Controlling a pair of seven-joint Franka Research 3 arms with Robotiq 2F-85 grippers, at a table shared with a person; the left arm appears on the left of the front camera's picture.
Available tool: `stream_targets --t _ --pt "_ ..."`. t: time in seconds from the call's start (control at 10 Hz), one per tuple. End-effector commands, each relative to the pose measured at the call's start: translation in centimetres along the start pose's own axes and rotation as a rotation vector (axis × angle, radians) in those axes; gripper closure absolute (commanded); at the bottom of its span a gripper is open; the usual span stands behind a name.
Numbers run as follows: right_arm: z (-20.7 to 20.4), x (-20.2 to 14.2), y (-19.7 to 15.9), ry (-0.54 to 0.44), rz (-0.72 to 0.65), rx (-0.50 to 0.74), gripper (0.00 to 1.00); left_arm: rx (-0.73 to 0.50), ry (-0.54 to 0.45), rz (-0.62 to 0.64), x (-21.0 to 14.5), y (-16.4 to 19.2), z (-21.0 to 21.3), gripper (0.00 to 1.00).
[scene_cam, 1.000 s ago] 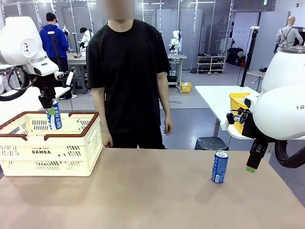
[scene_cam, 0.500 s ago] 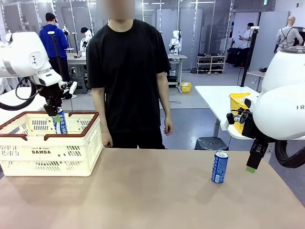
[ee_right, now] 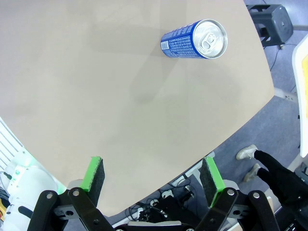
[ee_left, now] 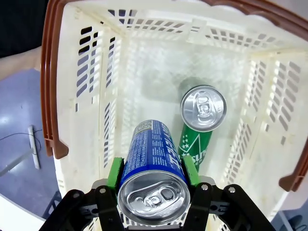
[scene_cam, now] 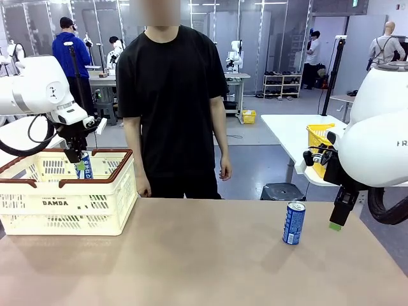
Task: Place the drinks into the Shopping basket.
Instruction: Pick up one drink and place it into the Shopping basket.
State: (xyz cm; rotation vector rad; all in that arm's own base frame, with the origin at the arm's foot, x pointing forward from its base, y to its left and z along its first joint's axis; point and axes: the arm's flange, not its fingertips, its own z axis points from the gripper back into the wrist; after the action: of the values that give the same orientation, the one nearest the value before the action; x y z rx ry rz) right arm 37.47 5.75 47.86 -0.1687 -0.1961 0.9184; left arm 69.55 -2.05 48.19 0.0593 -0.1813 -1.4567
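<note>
Three cans logged. The blue can is a slim metal cylinder with white lettering and a silver pull-tab top. It hangs upright in the left gripper, whose jaws are clenched on its sides, green pads flat against the wall near the top. Its lower part sits below the rim of the Shopping basket, a little right of the middle as seen from the front.

The green can, with white markings, rests on the basket floor just beside the held can, its silver top facing the wrist camera. Whether the two touch cannot be told.

The second blue can stands upright on the bench, right of centre and well apart from the basket. The right gripper hovers near it over the bench edge, jaws released and spread wide, holding nothing.

The basket is cream-white plastic, rectangular, with slotted walls and a brown-red rim and handles. It stands at the bench's left end.

The left wrist view looks down into the basket and gives its speckled floor and the green can. The front view gives the outer wall with the DAMDA print. The right wrist view gives the smooth tan bench top from above.

A person in a black shirt stands at the far side, arms down
</note>
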Motion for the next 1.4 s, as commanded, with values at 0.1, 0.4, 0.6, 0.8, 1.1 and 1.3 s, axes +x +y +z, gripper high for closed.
stream_targets --t 0.1,0.4,0.6,0.8,1.1,1.3 --pt "-0.1 -0.1 0.0 0.0 -0.002 0.003 0.0 0.043 -0.043 -0.047 -1.2 1.0 -1.1 0.42" --pt "-0.1 -0.1 0.0 0.0 -0.002 0.003 0.0 0.028 -0.07 -0.065 -0.9 1.5 -2.8 0.42" --pt "-0.1 -0.1 0.0 0.0 -0.002 0.003 0.0 0.02 -0.076 -0.081 -0.5 1.7 -4.2 0.42" --pt "-0.1 -0.1 0.0 0.0 -0.002 0.003 0.0 0.0 -0.083 -0.091 -0.3 2.1 -5.5 0.42" --pt "-0.1 -0.1 0.0 0.0 -0.002 0.003 0.0 -0.029 -0.1 -0.118 0.1 2.7 -7.3 0.42" --pt "-0.1 -0.1 0.0 0.0 -0.002 0.003 0.0 -0.048 -0.098 -0.134 0.3 2.9 -8.1 0.42"
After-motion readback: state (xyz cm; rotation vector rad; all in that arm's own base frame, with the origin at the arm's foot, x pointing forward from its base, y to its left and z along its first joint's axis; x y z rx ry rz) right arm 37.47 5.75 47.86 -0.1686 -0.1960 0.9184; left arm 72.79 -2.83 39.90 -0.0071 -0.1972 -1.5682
